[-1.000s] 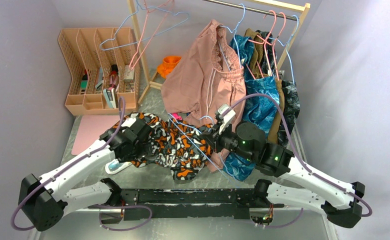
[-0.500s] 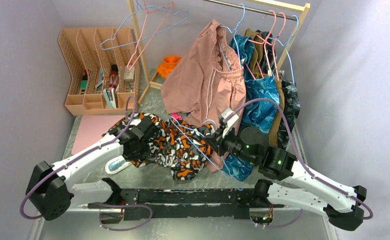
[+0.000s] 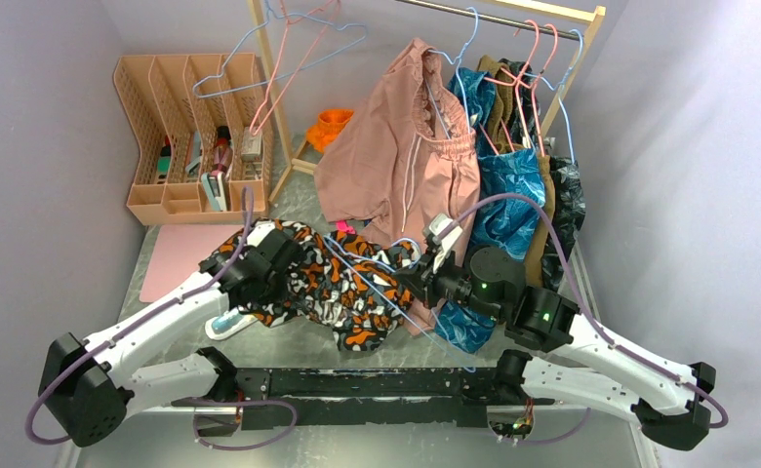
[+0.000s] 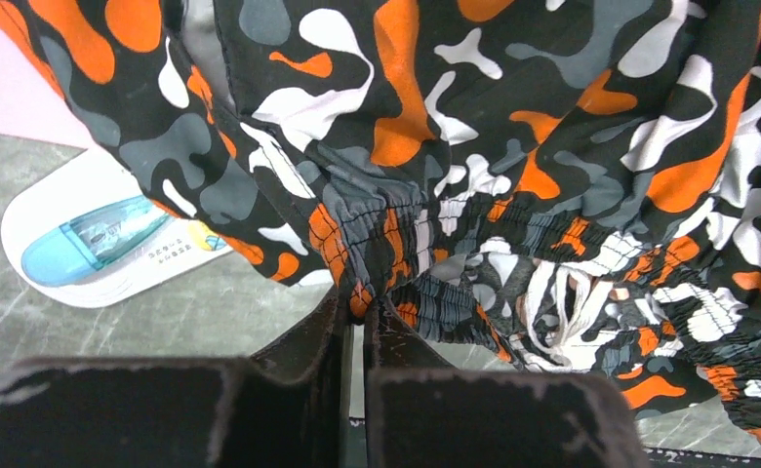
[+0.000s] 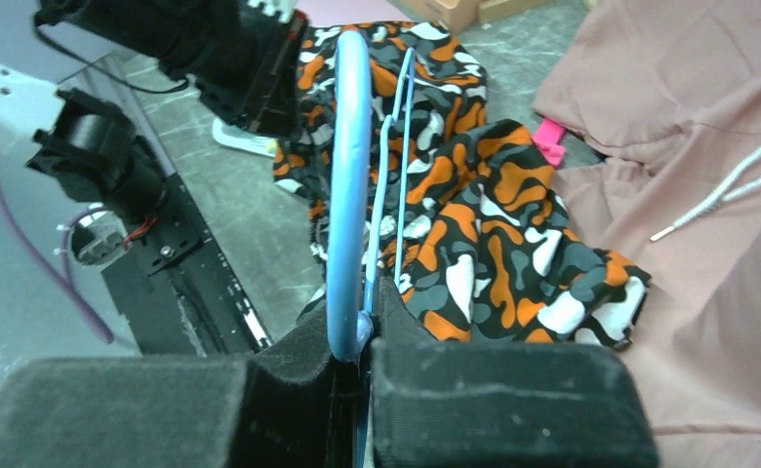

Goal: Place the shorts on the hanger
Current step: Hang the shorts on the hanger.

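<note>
The shorts [image 3: 352, 288], in an orange, black, white and grey blotch print, lie crumpled on the table between the two arms. My left gripper [image 3: 261, 271] is at their left edge. In the left wrist view it [image 4: 357, 304] is shut on a fold of the gathered waistband of the shorts [image 4: 474, 127]. My right gripper [image 3: 419, 278] is at their right side, shut on the light-blue hanger [image 5: 345, 195]. The hanger's thin wires [image 3: 369, 281] slant across the top of the shorts [image 5: 474, 234].
A peach desk organiser [image 3: 196, 136] stands at the back left with a pink mat [image 3: 177, 258] before it. A white pack holding a blue item [image 4: 103, 239] lies beside the shorts. A dusty-pink garment [image 3: 396, 166] and a blue leaf-print one [image 3: 508, 195] hang from the rack behind.
My left gripper has gone from open to shut, pinching the shorts' waistband. The right gripper stays shut on the hanger and has shifted slightly towards my base.
</note>
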Action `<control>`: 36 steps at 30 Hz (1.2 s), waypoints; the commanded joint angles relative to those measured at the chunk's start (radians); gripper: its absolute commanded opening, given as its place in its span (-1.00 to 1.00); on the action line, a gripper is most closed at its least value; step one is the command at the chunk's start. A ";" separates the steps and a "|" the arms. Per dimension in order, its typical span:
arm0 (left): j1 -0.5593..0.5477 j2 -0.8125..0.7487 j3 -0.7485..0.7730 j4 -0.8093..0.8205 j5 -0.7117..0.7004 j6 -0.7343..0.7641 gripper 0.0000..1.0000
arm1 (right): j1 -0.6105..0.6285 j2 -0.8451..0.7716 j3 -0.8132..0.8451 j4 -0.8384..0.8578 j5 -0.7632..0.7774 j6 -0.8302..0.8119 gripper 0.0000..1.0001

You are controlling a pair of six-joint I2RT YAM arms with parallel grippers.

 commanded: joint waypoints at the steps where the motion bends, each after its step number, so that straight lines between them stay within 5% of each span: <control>1: 0.010 0.015 0.038 0.081 -0.051 0.051 -0.86 | -0.001 -0.011 0.035 0.020 -0.128 -0.030 -1.00; 7: 0.074 0.044 0.094 0.158 -0.005 0.116 -0.86 | -0.001 0.092 0.078 -0.099 -0.226 -0.018 -1.00; 12: 0.153 0.012 0.156 0.159 0.040 0.196 -0.86 | 0.006 0.199 0.148 -0.232 -0.150 -0.012 -1.00; 19: 0.164 -0.064 0.176 0.096 0.000 0.256 -0.86 | 0.010 0.239 0.259 -0.347 -0.113 -0.035 -1.00; 29: 0.174 -0.073 0.129 0.125 0.006 0.241 -0.86 | 0.017 0.308 0.337 -0.559 -0.264 -0.040 -1.00; 36: 0.175 -0.112 0.164 0.122 0.002 0.273 -0.86 | 0.017 0.390 0.393 -0.636 0.088 0.046 -1.00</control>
